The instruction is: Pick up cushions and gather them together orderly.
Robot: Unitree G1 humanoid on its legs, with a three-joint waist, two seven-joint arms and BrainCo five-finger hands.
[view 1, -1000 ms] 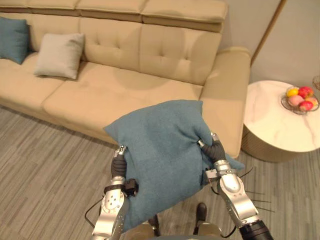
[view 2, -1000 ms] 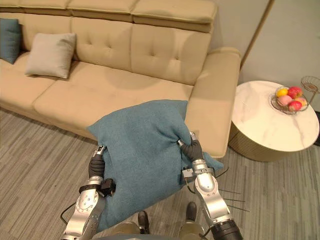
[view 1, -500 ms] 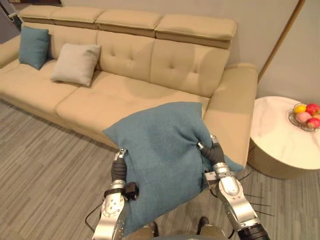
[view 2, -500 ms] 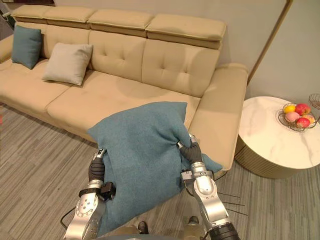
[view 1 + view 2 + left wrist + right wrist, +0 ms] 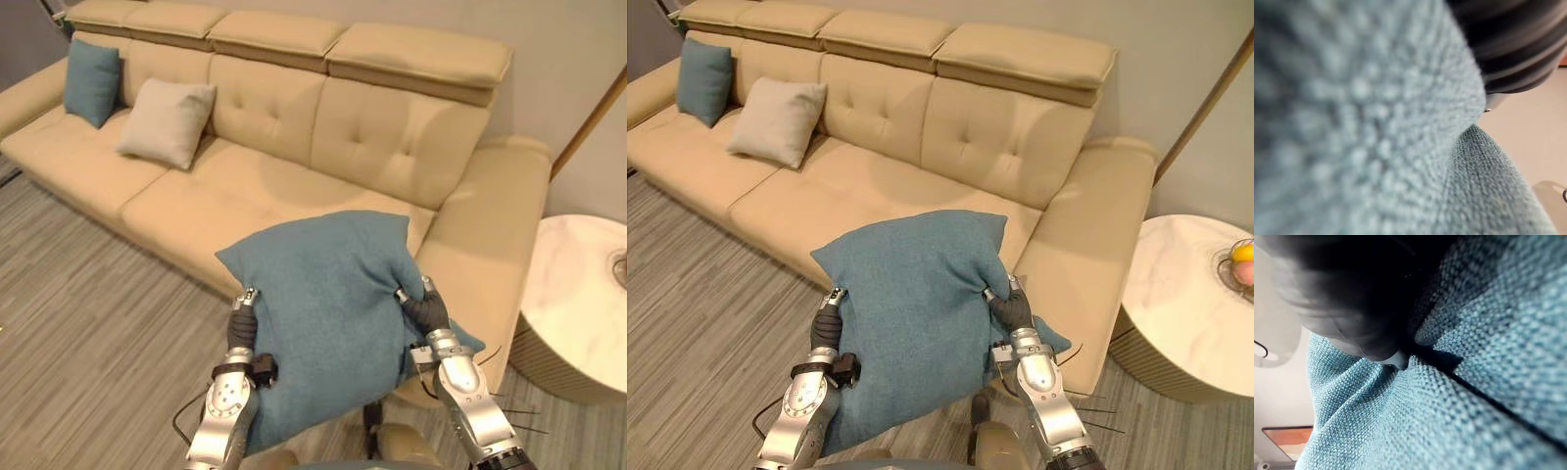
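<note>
I hold a large teal cushion (image 5: 328, 313) in the air in front of the sofa, one hand at each side. My left hand (image 5: 240, 328) grips its left edge and my right hand (image 5: 426, 311) bunches the cloth at its right edge; both sets of fingers dig into the fabric. The teal knit shows close up in the left wrist view (image 5: 1352, 122) and creased in the right wrist view (image 5: 1449, 396). A beige cushion (image 5: 167, 122) and a smaller teal cushion (image 5: 91, 81) lean against the sofa's backrest at the far left.
A long beige sofa (image 5: 294, 176) spans the view, its right armrest (image 5: 500, 225) just beyond the held cushion. A round white marble table (image 5: 588, 294) stands at the right with a fruit bowl (image 5: 1239, 266) on it. Grey striped floor (image 5: 88, 294) lies at the left.
The whole picture has shifted, so the camera moved: the sofa's left end now shows more and the table less. The teal cushion stays held between both hands as before.
</note>
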